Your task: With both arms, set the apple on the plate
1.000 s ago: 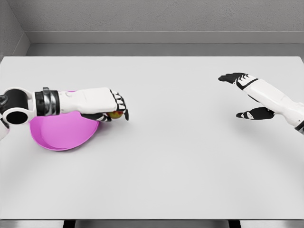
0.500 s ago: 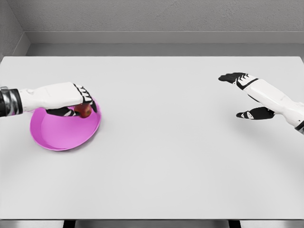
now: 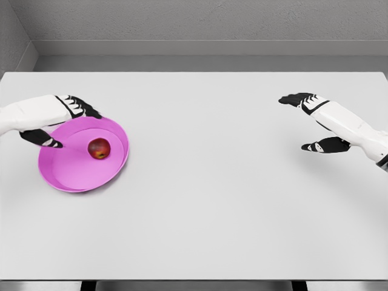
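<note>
A small red apple (image 3: 99, 148) sits inside the round magenta plate (image 3: 66, 179) on the pale grey surface (image 3: 212, 200). The left hand (image 3: 57, 118) hovers at the plate's far-left rim, fingers (image 3: 82, 106) spread and empty. The right hand (image 3: 315, 121) hangs well apart, likewise spread.

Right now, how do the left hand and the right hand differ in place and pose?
The left hand hovers at the pink plate beside the apple; the right hand hangs over bare table, far from both. Both are open and hold nothing.

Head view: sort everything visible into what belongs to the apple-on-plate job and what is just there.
Part of the job:
- apple, lying in the plate
- pink plate
- left hand, fingers open, at the plate's rim
- right hand, open, far right

Just there:
- white table
- grey wall
</note>
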{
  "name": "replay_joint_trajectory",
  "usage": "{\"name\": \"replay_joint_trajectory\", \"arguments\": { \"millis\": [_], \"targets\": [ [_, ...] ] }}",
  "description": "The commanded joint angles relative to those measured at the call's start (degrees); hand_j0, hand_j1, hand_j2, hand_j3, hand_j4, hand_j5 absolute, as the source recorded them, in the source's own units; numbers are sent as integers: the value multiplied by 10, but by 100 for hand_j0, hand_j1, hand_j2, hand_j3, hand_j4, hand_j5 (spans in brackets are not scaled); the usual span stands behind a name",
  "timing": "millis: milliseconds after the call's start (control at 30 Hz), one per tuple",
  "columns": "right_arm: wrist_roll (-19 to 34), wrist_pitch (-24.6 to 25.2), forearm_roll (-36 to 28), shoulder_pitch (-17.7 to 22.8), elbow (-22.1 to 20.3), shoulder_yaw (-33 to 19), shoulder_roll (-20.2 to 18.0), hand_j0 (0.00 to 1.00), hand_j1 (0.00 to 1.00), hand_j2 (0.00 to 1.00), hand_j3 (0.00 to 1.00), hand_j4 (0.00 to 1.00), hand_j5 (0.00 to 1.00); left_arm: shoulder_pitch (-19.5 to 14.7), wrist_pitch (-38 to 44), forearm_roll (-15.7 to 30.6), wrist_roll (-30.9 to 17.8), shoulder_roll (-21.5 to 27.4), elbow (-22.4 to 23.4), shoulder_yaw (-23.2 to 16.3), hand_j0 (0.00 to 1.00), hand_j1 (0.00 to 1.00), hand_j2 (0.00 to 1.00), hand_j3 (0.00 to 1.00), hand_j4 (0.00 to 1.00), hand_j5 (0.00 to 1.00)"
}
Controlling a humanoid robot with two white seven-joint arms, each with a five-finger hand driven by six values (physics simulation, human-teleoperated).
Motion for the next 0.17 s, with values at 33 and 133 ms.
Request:
{"name": "replay_joint_trajectory", "arguments": {
  "millis": [33, 133],
  "targets": [
    [0, 1, -4, 0, 0, 0, 0, 100, 100, 100, 100, 100, 100, 4, 1, 9, 0, 37, 3, 21, 100, 100, 100, 100, 100, 100],
    [0, 1, -4, 0, 0, 0, 0, 100, 100, 100, 100, 100, 100, 5, 1, 21, 0, 40, 15, 25, 100, 100, 100, 100, 100, 100]
  ]
}}
